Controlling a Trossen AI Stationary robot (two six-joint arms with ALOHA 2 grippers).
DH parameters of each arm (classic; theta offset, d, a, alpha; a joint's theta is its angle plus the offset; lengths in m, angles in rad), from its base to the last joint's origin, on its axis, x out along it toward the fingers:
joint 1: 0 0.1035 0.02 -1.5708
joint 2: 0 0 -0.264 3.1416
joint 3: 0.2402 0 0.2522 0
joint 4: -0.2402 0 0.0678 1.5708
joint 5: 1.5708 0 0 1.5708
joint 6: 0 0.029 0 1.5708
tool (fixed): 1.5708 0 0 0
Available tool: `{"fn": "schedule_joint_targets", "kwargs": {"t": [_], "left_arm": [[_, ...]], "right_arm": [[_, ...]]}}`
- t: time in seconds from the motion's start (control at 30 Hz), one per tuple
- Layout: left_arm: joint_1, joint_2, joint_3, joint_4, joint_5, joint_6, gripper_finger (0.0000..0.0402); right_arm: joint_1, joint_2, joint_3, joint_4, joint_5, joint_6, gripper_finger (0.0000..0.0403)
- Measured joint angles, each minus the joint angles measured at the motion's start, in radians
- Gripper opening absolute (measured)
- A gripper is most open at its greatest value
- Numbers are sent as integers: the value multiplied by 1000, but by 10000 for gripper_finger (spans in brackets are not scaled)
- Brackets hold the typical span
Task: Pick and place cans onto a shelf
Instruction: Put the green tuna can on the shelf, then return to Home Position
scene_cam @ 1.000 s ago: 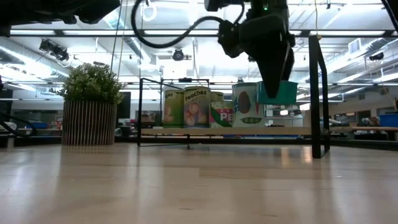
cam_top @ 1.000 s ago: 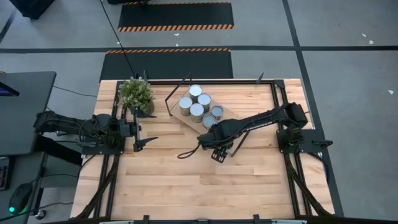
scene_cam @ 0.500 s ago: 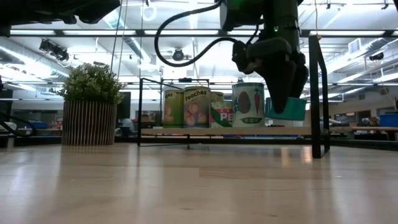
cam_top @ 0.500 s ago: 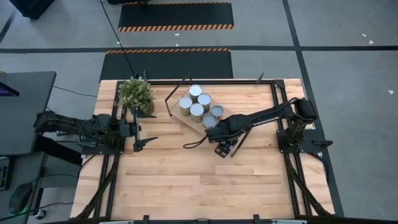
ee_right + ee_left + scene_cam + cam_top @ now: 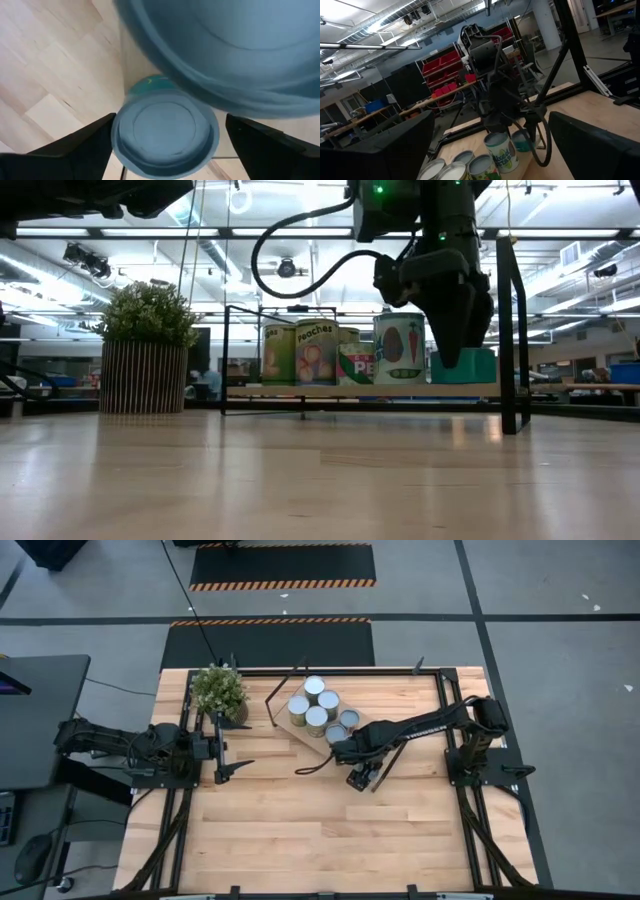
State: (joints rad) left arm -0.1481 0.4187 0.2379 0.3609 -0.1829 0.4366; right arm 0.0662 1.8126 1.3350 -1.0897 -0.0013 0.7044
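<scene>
Several cans (image 5: 315,705) stand upright on the light-wood shelf (image 5: 296,726), which shows as a board on black legs in the low view (image 5: 350,391). My right gripper (image 5: 340,747) is above the shelf's near right end, open around a small teal can (image 5: 462,366), which also shows in the right wrist view (image 5: 165,132). It stands next to a taller vegetable-label can (image 5: 400,348). My left gripper (image 5: 228,743) is open and empty at the table's left, beside the plant. My right gripper has the teal can between its two open fingers, which come from above and point down. The can is upright, its top toward the wrist. Its base is at the level of the shelf board, at the right end of the row.
A potted plant (image 5: 219,690) stands at the table's far left and also shows in the low view (image 5: 147,350). The shelf's black leg (image 5: 510,330) rises just right of the teal can. The table's near half is bare wood.
My right gripper has gone toward the table's far edge and down, carrying the teal can. The can has stayed upright and come down from above the shelf to the level of the board, beside the vegetable-label can.
</scene>
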Motion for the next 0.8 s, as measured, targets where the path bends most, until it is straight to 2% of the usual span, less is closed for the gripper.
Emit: {"fn": "schedule_joint_targets", "kwargs": {"t": [0.2,0.47,0.8], "left_arm": [[0,0,0,0,0,0,398],[0,0,0,0,0,-7,398],[0,0,0,-1,0,-6,398]], "right_arm": [[-13,0,80,-98,13,-5,384],[-12,-10,266,-282,57,-57,384],[23,-221,294,-230,155,-167,358]]}}
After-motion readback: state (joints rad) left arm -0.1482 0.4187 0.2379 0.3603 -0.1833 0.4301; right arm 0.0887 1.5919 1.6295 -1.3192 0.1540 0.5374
